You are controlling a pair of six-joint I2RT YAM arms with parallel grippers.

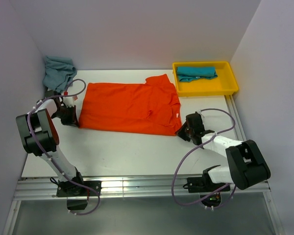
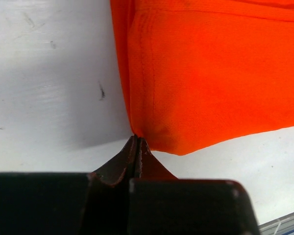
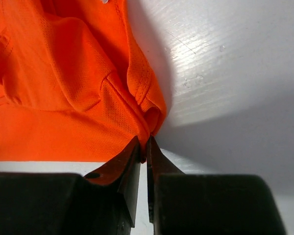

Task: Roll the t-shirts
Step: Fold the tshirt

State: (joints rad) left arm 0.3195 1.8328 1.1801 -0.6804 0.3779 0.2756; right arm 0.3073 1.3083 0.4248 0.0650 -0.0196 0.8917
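Note:
The orange-red t-shirt (image 1: 130, 106) lies folded lengthwise into a wide band across the middle of the table. My left gripper (image 1: 73, 121) is shut on its near left corner (image 2: 157, 137). My right gripper (image 1: 182, 132) is shut on its near right corner, a bunched sleeve edge (image 3: 149, 115). A teal t-shirt (image 1: 196, 73) lies rolled in the yellow tray (image 1: 230, 87). A grey-blue t-shirt (image 1: 58, 71) lies crumpled at the back left corner.
The yellow tray stands at the back right, close to the shirt's collar end. White walls close in the table on the left, back and right. Bare white tabletop (image 1: 127, 152) lies between the shirt and the arm bases.

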